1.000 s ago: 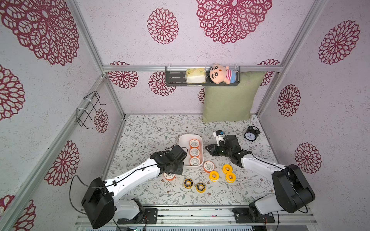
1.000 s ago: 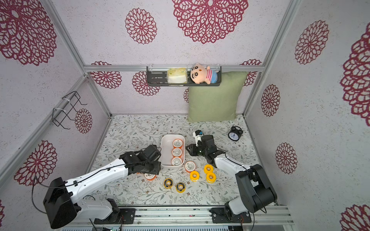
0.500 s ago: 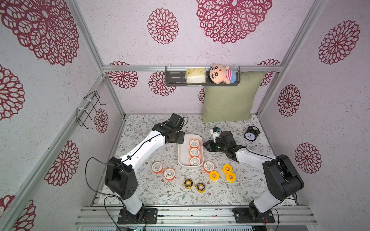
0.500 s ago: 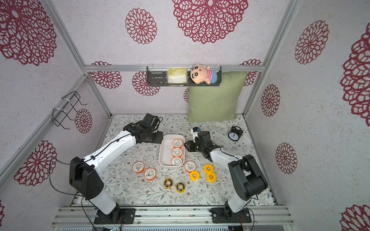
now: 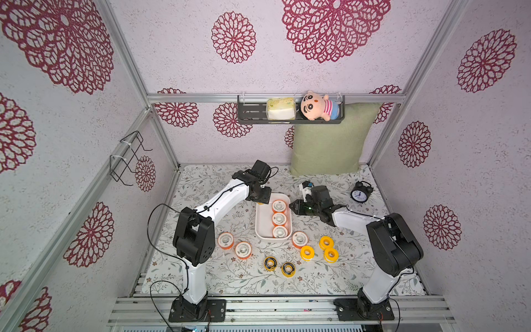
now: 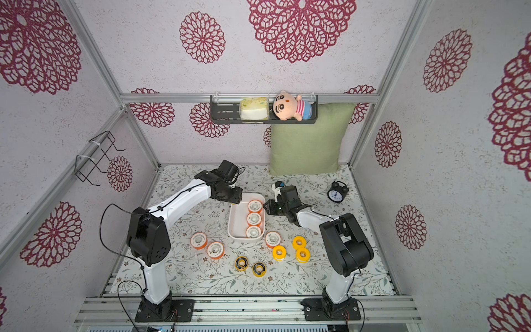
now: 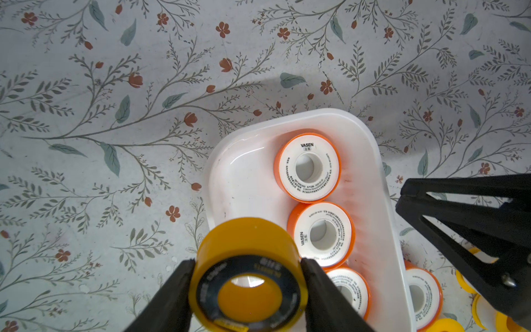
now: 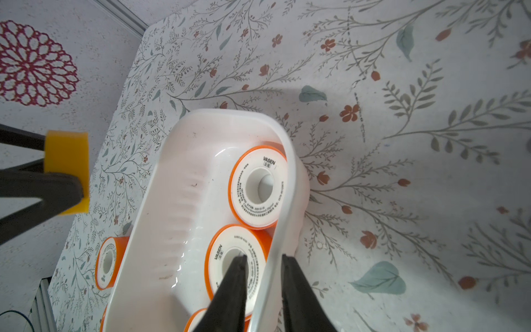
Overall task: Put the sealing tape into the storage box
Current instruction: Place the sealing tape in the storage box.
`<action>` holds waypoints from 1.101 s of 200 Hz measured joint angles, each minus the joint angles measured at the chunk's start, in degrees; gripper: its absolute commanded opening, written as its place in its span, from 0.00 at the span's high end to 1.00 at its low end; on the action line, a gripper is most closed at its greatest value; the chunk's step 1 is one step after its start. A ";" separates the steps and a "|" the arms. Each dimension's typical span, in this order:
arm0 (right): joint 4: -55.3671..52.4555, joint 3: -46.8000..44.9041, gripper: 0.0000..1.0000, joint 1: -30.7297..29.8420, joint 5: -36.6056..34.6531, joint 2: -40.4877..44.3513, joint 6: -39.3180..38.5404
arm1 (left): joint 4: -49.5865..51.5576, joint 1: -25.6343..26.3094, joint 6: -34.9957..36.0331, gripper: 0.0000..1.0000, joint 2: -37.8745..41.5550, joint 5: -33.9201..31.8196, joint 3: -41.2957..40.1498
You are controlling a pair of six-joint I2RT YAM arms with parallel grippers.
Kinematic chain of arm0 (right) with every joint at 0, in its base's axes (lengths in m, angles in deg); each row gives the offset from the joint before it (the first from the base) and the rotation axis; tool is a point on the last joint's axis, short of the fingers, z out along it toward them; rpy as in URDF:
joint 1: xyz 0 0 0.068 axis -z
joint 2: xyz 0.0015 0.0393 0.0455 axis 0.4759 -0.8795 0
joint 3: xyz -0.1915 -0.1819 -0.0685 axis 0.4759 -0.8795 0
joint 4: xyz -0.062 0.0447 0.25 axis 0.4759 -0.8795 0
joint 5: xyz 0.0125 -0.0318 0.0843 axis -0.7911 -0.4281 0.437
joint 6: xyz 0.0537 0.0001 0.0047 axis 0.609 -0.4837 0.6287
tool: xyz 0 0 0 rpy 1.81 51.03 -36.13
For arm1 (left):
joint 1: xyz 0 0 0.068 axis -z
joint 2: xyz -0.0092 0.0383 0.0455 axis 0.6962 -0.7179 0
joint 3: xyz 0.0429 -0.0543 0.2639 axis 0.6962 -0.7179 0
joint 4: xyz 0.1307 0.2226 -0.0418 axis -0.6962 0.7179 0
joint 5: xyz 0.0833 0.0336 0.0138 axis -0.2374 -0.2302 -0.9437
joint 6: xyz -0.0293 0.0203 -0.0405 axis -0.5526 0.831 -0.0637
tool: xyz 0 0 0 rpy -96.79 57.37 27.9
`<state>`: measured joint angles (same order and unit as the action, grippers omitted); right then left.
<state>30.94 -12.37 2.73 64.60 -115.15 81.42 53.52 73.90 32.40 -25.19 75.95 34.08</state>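
The white storage box (image 5: pixel 260 227) (image 6: pixel 237 224) holds three orange sealing tape rolls (image 5: pixel 279 219) in a row along its right side. My left gripper (image 5: pixel 260 198) (image 7: pixel 247 267) is shut on a yellow, black-faced roll (image 7: pixel 247 244) and hangs over the box's far left corner. My right gripper (image 5: pixel 293 207) (image 8: pixel 264 258) straddles the box's right rim (image 8: pixel 283 218), one finger inside and one outside, not yet pinching it. Loose in front lie three orange rolls (image 5: pixel 243 249), three yellow ones (image 5: pixel 307 253) and two black-faced ones (image 5: pixel 270 263).
An alarm clock (image 5: pixel 359 194) stands at the right. A green pillow (image 5: pixel 327 143) leans on the back wall under a black shelf (image 5: pixel 250 110) with a doll. A small white and blue object (image 5: pixel 305 186) is part of the right gripper. A wire rack (image 5: pixel 126 158) hangs on the left wall.
My left arm swung from the loose orange rolls at the front up to the box's far left corner, and is still moving. The right gripper slid left onto the box's rim and narrowed.
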 measured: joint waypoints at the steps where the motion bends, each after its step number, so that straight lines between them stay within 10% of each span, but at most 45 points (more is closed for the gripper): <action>1: 0.00 0.02 0.73 0.00 -0.04 -0.02 0.00 | 0.00 0.00 0.00 0.45 -0.09 0.04 0.04; 220: -1.29 4.96 0.83 0.00 -0.72 -5.31 1.05 | -0.31 -0.09 0.44 0.46 -12.59 1.99 6.27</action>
<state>29.65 -7.41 2.73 63.88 -120.46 82.47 53.22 73.81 32.83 -37.78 77.94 40.35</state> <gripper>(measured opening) 0.169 0.590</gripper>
